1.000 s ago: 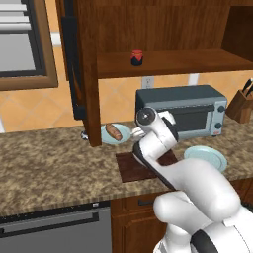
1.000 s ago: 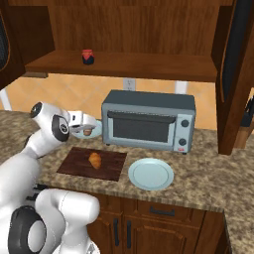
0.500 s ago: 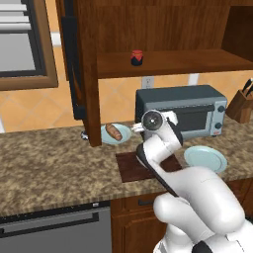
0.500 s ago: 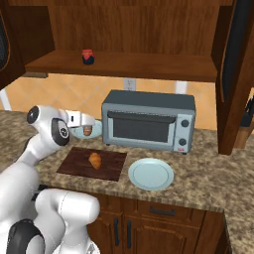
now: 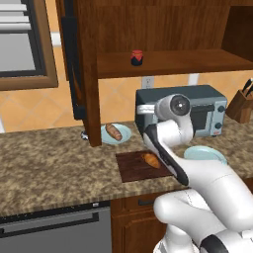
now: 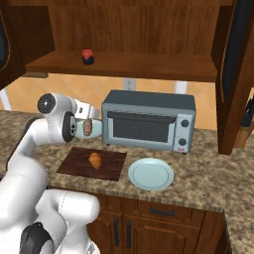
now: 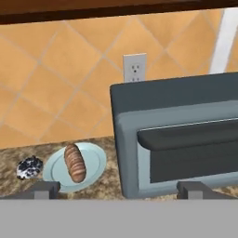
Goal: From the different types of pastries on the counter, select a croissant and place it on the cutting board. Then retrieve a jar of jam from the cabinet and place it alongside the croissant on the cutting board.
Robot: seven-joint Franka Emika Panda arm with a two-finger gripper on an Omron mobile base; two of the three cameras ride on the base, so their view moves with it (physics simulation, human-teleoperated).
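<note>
The golden-orange croissant (image 5: 150,160) (image 6: 95,159) lies free on the dark cutting board (image 5: 131,169) (image 6: 74,166). My gripper (image 7: 118,189) (image 6: 92,114) is open and empty, held above the board's far edge and facing the back wall. The wide-set fingertips (image 7: 44,188) point toward the brown loaf's plate on the left and the toaster oven (image 7: 186,139) on the right. The red-lidded jar of jam (image 5: 137,58) (image 6: 88,56) stands on the open cabinet shelf (image 5: 188,63) (image 6: 149,64), well above the hand. The longer brown loaf (image 5: 113,132) (image 7: 75,162) rests on a pale blue plate (image 7: 95,162) on the counter (image 5: 44,168).
The grey toaster oven (image 5: 207,106) (image 6: 149,121) stands behind the board. An empty blue plate (image 5: 205,154) (image 6: 151,173) sits right of the board. A knife block (image 5: 241,105) is at the far right. The cabinet's side panel (image 5: 88,74) drops to the counter.
My arm has swung up and a little right, lifting the open hand away from the board. The croissant stays on the board and the jar stays on the shelf.
</note>
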